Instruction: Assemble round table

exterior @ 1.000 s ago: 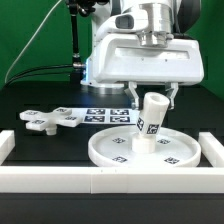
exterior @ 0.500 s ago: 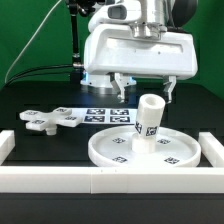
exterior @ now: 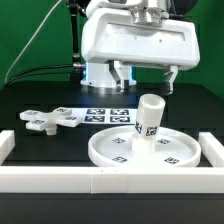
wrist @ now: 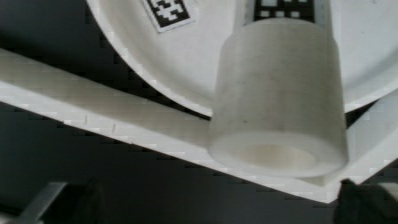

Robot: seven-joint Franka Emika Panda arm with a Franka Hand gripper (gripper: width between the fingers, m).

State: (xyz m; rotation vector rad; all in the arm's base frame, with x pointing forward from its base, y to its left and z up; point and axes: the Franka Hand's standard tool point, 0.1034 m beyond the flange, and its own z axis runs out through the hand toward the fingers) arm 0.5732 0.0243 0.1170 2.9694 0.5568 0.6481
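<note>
The large rimmed round disc (exterior: pixel 120 152) lies on the black table near the front. The short cylinder leg (exterior: pixel 149 122) stands upright on it, at its middle. My gripper (exterior: pixel 144 80) hangs above the leg, open and empty, clear of the leg's top. The flat cross-shaped base (exterior: pixel 50 120) lies on the table at the exterior view's left. In the wrist view I look down on the leg (wrist: pixel 276 90) and the disc (wrist: pixel 151 45), with my dark fingertips (wrist: pixel 43 202) apart at the frame's corners and the gripper (wrist: pixel 210 205) holding nothing.
The long white border rail (exterior: pixel 110 181) runs along the front, with raised ends at left (exterior: pixel 6 145) and right (exterior: pixel 212 150); it also shows in the wrist view (wrist: pixel 107 100). The marker board (exterior: pixel 103 112) lies behind the disc. The robot's base stands at the back.
My gripper has let go of the leg and risen up and to the side, from around the leg's top to well above it. The leg stays standing on the disc.
</note>
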